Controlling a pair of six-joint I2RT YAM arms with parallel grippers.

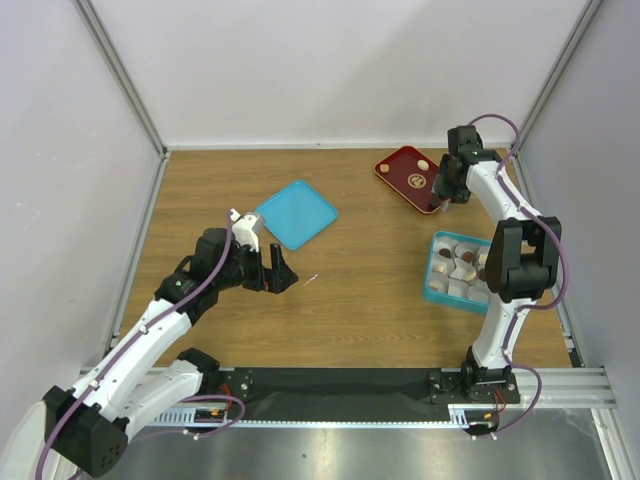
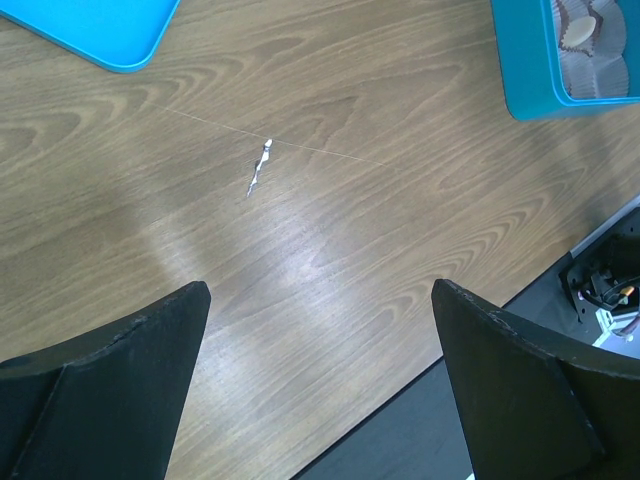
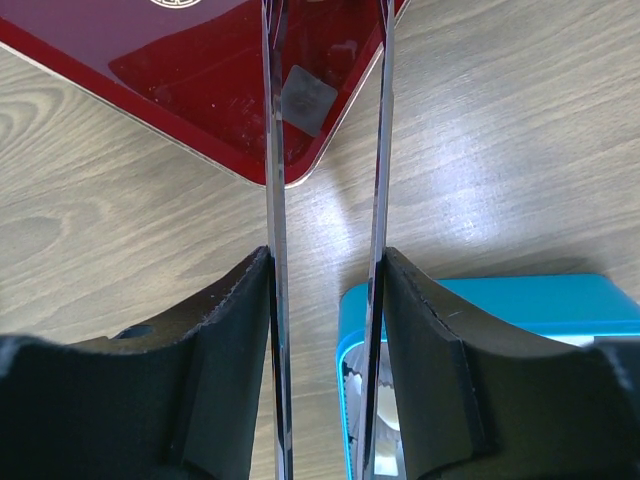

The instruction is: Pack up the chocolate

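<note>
Several chocolate pieces (image 1: 462,262), brown and cream, sit in paper cups in the teal compartmented box (image 1: 436,285). One cream piece (image 1: 424,164) and one tan piece lie on the dark red tray (image 1: 398,170). My right gripper (image 1: 446,186) is shut on a pair of metal tongs (image 3: 273,150) and holds them over the tray's near corner (image 3: 200,90). The tong blades stand apart with nothing between them, and their tips are out of view. My left gripper (image 1: 276,272) is open and empty above bare wood (image 2: 320,290). The box corner shows in the left wrist view (image 2: 525,70).
The teal lid (image 1: 296,213) lies at the table's middle, its corner showing in the left wrist view (image 2: 100,30). A small white scrap (image 1: 311,279) lies on the wood (image 2: 260,168). The box's edge (image 3: 500,298) is just below the right fingers.
</note>
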